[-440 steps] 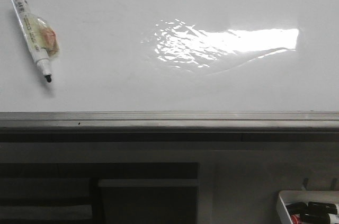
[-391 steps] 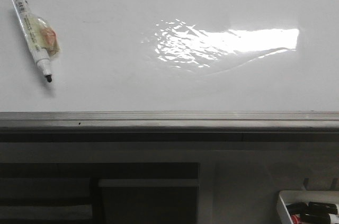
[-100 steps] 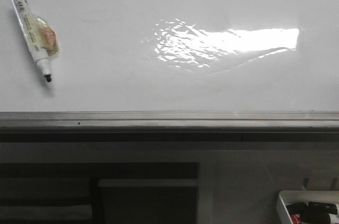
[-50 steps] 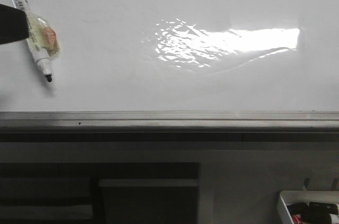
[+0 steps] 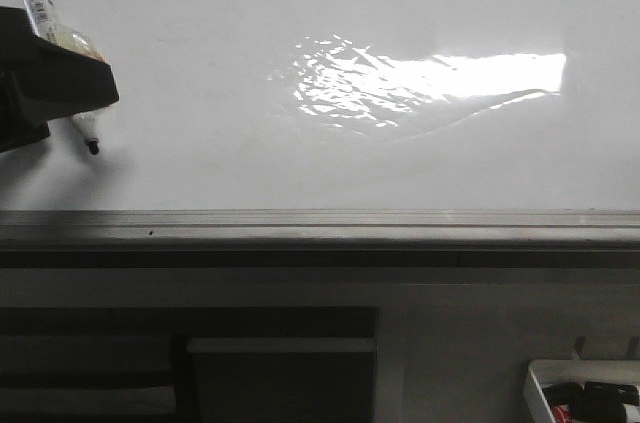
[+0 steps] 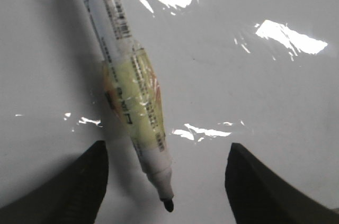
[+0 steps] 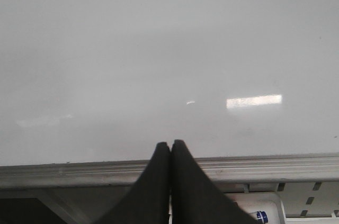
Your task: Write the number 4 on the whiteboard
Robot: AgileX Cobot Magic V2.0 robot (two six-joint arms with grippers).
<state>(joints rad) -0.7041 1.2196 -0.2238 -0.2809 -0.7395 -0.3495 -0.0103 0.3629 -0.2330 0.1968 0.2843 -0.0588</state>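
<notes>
Over the last second our left hand (image 5: 70,93) has come in from the left edge of the front view and now covers the middle of the marker (image 5: 40,9), which lay alone on the whiteboard (image 5: 330,163) a few seconds ago and has not shifted. That tells us the pick-up is under way and nothing has been written: the board carries no stroke, so the number 4 does not exist yet.

In the left wrist view the marker (image 6: 130,91) lies flat on the glossy surface, its taped yellowish middle beyond our two dark fingers (image 6: 74,192), its black tip pointing toward the wrist. The left hand (image 6: 167,181) is spread wide, one finger on each side of the barrel, neither touching it, and it holds nothing. We judge the next step is to settle lower and close across the taped section.

Our right hand (image 7: 170,181) hangs over the board's near edge, above the grey metal rail (image 7: 265,167), with both fingers pressed together and nothing between them. A corner of the white tray of markers (image 5: 585,393) shows below the rail.
</notes>
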